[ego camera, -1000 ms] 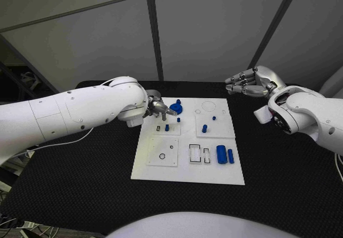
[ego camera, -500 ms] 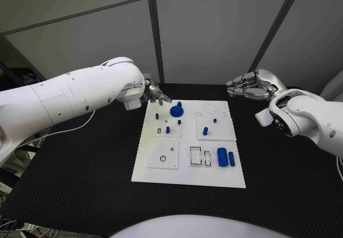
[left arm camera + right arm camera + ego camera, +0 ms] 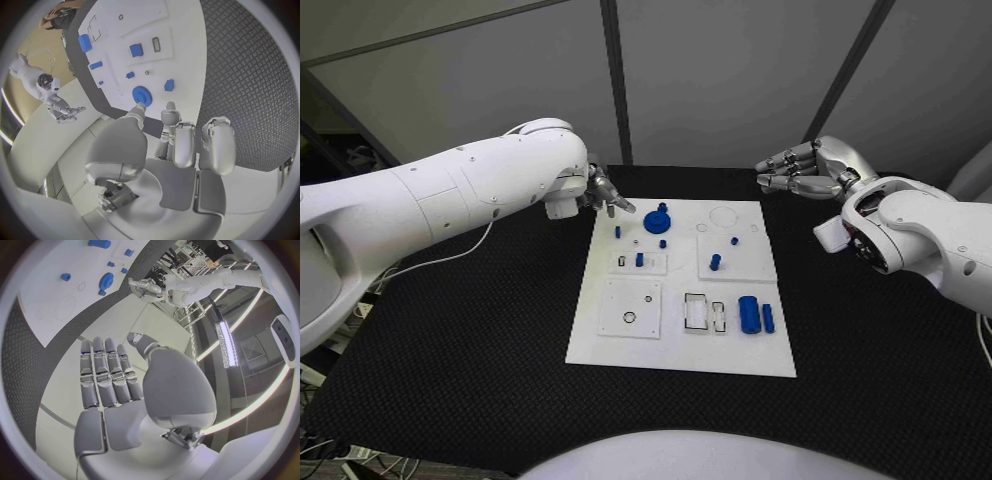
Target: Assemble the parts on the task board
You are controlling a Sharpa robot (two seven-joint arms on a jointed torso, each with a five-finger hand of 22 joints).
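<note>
Both hands off the board

Your left hand (image 3: 603, 190) hangs empty, fingers loosely apart, the blue gear (image 3: 656, 221) on the board (image 3: 682, 350) just beyond its fingertips. Your right hand (image 3: 802, 167), fingers curled on nothing, sits well apart.

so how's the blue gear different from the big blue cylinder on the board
The blue gear is round and toothed, with a knob on top; the big blue cylinder is smooth and lies on its side. The gear sits at the task board's far end near the left hand; the cylinder lies nearer the robot. Both are blue and unheld.
</note>
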